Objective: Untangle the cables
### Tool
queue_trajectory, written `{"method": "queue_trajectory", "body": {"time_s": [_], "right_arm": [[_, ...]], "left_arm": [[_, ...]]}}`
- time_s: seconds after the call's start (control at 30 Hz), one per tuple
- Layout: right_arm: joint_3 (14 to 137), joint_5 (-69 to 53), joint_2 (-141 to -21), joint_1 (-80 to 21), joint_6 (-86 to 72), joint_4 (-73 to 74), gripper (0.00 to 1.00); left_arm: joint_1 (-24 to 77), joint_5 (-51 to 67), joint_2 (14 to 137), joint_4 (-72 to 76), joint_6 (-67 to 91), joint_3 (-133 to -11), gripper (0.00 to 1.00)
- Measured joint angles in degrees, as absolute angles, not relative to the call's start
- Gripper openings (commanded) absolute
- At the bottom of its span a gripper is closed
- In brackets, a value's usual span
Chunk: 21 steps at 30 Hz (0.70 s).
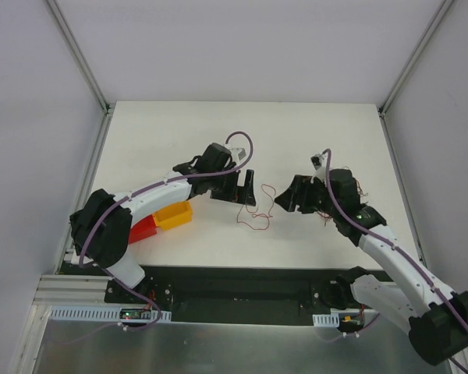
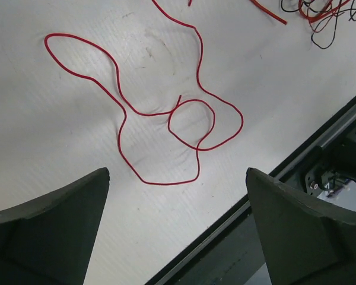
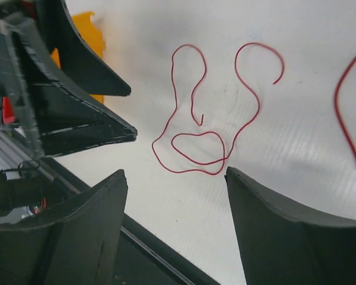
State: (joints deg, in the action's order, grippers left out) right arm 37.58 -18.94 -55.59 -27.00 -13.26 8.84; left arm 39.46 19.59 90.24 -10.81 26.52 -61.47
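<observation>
One loose red cable (image 1: 257,214) lies in loops on the white table between my two grippers. In the left wrist view this red cable (image 2: 197,119) lies just ahead of the fingers. It also shows in the right wrist view (image 3: 196,145). A tangle of red and black cables (image 2: 320,15) sits beyond it, near the right arm. Another red cable (image 3: 343,113) curves at the right edge of the right wrist view. My left gripper (image 1: 252,189) (image 2: 178,172) is open and empty, above the table. My right gripper (image 1: 287,195) (image 3: 175,172) is open and empty, facing the left one.
A yellow bin (image 1: 175,216) and a red bin (image 1: 143,230) sit under the left arm; the yellow bin (image 3: 89,35) also shows in the right wrist view. The left gripper's fingers (image 3: 77,107) are close to my right gripper. The table's black front rail (image 1: 234,280) runs just below.
</observation>
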Motion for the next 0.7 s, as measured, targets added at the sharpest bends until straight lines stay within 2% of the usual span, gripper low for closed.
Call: {"method": "queue_trajectory", "body": {"time_s": [0.27,0.5,0.53,0.63,0.7], "right_arm": [[37.08,-9.91,-40.03,-25.19,-10.96,13.37,0.78],[34.3,-8.29,-35.59,-24.23,-10.2,14.92,0.78],[33.8,-8.27,-35.55,-24.23,-10.2,15.0,0.78],[32.51,-8.29,-35.7,-24.21,-10.2,15.77,0.78],[32.1,-8.34,-36.07,-24.18,-10.22,15.77,0.78]], "left_arm": [[42.41,16.4,102.85,-15.2,22.9,-71.07,0.99],[45.1,16.16,110.08,-16.71,15.92,-73.69,0.99],[45.36,16.08,110.13,-16.78,15.25,-73.84,0.96],[46.17,14.66,110.24,-16.88,12.71,-74.04,0.69],[46.59,13.8,110.37,-16.99,11.86,-74.13,0.55]]}}
